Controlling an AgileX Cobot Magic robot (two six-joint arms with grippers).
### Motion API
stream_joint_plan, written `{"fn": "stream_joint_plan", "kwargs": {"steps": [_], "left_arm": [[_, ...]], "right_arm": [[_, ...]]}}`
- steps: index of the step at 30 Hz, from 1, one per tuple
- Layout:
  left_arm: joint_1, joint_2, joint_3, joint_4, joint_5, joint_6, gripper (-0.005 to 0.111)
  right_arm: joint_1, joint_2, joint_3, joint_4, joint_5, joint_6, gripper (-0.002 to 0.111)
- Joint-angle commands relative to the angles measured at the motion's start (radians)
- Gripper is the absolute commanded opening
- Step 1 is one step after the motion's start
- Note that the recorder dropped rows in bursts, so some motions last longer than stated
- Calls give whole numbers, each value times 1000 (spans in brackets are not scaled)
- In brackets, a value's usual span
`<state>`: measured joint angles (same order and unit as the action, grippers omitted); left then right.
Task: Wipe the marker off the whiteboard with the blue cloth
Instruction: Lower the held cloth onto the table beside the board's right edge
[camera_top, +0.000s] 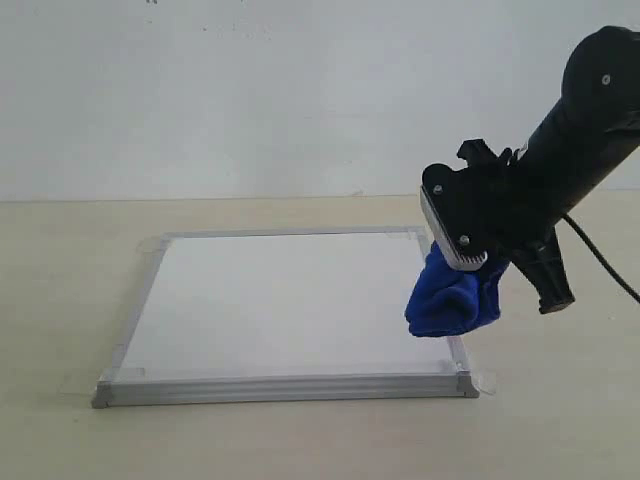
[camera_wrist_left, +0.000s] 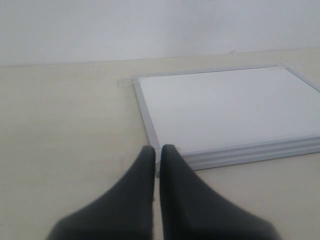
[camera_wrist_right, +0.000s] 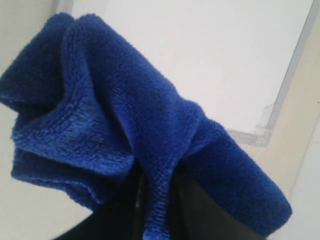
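The whiteboard (camera_top: 285, 300) lies flat on the table, white inside a silver frame. No marker line shows on the part of its surface that I can see. My right gripper (camera_top: 462, 283) is shut on the blue cloth (camera_top: 452, 300), which hangs bunched over the board's right edge near the front corner; whether it touches the board I cannot tell. In the right wrist view the blue cloth (camera_wrist_right: 100, 115) is pinched between the dark fingers of the right gripper (camera_wrist_right: 157, 192), with the whiteboard (camera_wrist_right: 225, 60) beyond. My left gripper (camera_wrist_left: 157, 150) is shut and empty, held well away from the whiteboard (camera_wrist_left: 225, 105) and pointing toward its corner.
A beige table (camera_top: 60, 290) carries the board, and a white wall (camera_top: 250, 90) stands behind. Clear tape tabs (camera_top: 484, 382) hold the board's corners. A black cable (camera_top: 603, 260) trails from the right arm.
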<state>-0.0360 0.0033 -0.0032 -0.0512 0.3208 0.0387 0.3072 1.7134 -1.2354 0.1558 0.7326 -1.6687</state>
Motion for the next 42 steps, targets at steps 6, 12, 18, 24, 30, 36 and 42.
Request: {"fn": "stream_joint_plan", "kwargs": {"steps": [6,12,18,24,30,36,42], "left_arm": [[-7,-3,3,-12,-4,5,4],[-7,-3,3,-12,-4,5,4],[-7,-3,3,-12,-4,5,4],[-7,-3,3,-12,-4,5,4],[-7,-3,3,-12,-4,5,4],[-7,-3,3,-12,-4,5,4],[-7,-3,3,-12,-4,5,4]], "right_arm": [[-7,-6,2,118,-8,112,0],[-9,7,2,-226,-11,105,0],[-112,102,2,-676,-62,27,0],[-137,102,1,-392,-63,-239,0],[-139,102,1,18,123,-436,0],[-139,141,-26,-10,123,-456,0],[-139,250,-157,-23,168,-456,0]]}}
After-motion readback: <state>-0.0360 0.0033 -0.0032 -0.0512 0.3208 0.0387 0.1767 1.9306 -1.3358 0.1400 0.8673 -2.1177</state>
